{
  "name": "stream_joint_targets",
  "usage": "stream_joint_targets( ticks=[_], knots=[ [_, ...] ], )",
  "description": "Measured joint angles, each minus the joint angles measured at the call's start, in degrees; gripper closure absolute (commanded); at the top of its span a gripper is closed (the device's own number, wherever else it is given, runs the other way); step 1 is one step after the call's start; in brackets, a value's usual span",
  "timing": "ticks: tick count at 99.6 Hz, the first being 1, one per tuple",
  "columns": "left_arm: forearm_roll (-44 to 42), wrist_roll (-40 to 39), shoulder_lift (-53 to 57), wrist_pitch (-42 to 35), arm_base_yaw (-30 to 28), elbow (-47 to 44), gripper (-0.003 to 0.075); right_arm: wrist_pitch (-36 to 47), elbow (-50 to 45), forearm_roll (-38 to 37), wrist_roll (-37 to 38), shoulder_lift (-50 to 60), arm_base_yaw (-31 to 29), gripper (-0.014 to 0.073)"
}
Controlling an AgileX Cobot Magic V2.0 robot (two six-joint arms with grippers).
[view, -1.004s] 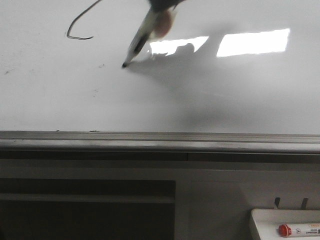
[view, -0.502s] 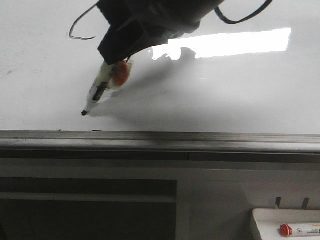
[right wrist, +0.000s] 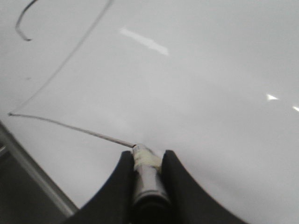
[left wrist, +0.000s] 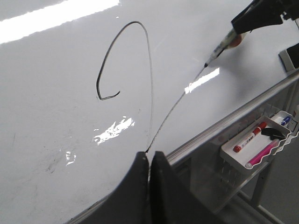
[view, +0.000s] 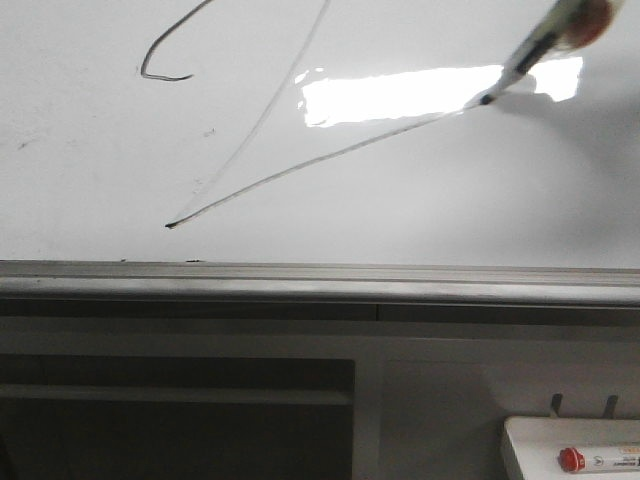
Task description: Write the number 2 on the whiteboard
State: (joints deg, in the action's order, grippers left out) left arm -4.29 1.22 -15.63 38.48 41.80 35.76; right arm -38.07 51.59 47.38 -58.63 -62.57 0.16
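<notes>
Glossy white fills nearly everything on show: the whiteboard (view: 420, 210) spans the front view down to its grey metal rail (view: 320, 282), with a bright rectangular glare (view: 400, 95) in the upper right of the frame. On it sits the number 2 (view: 255, 135), drawn in thin black line: a curved hook at the upper left of the frame, a long diagonal running down to a sharp corner low on the board just above the rail, and a slanted base stroke climbing rightward from that corner through the glare. At the upper end of that base stroke, the tip of the marker (view: 530, 52) touches the board, tilted, its barrel entering from the upper right corner. The right wrist view shows the right gripper (right wrist: 145, 161) with its fingers (right wrist: 122, 179) pinching that marker, the nib right at the end of the line. In the left wrist view the left gripper (left wrist: 149, 161) has its dark fingers pressed together with nothing between them, held well back from the board. Down in the lower right of the front view a small white tray (view: 530, 445) carries a red-capped marker (view: 598, 460); the left wrist view adds a pink one (left wrist: 261, 155) beside it.
</notes>
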Motion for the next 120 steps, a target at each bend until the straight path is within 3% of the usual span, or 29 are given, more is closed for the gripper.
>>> stream_joint_targets(
  ticks=[11, 35, 46, 63, 72, 87, 94, 105, 120],
  knots=[
    [0.00, 0.00, 0.00, 0.00, 0.00, 0.00, 0.0741, 0.00, -0.20, 0.00, 1.68, 1.19, -2.92, 0.0654],
    [0.00, 0.00, 0.00, 0.00, 0.00, 0.00, 0.0741, 0.61, 0.31, -0.22, 1.94, 1.90, -0.95, 0.0654],
    [0.51, 0.00, 0.00, 0.00, 0.00, 0.00, 0.0741, 0.57, 4.07, -1.06, 1.21, 3.47, 2.53, 0.0654],
    [3.18, 0.00, 0.00, -0.38, 0.00, 0.00, 0.0728, -1.79, 14.15, 4.99, 0.87, 8.04, 12.37, 0.0654],
    [6.12, 1.15, 0.00, -1.87, 0.00, -0.05, 0.0614, -2.92, 17.80, 6.64, 0.78, 9.51, 18.29, 0.0654],
    [16.19, 12.14, -1.31, -4.65, 0.00, 1.56, 0.0255, -5.05, 18.39, 6.99, 0.75, 8.89, 26.05, 0.0654],
    [20.91, 17.87, -3.87, -4.36, 0.00, 4.08, 0.0186, -7.16, 17.70, 6.99, 0.75, 6.78, 28.87, 0.0654],
    [27.01, 26.32, -9.77, 0.70, 0.00, 10.03, 0.0227, -10.41, 16.84, 6.63, 0.75, 2.44, 33.59, 0.0654],
    [34.21, 35.11, -18.28, 10.24, 0.00, 16.86, 0.0355, -11.01, 16.60, 6.08, 0.53, -2.19, 39.68, 0.0654]
  ],
)
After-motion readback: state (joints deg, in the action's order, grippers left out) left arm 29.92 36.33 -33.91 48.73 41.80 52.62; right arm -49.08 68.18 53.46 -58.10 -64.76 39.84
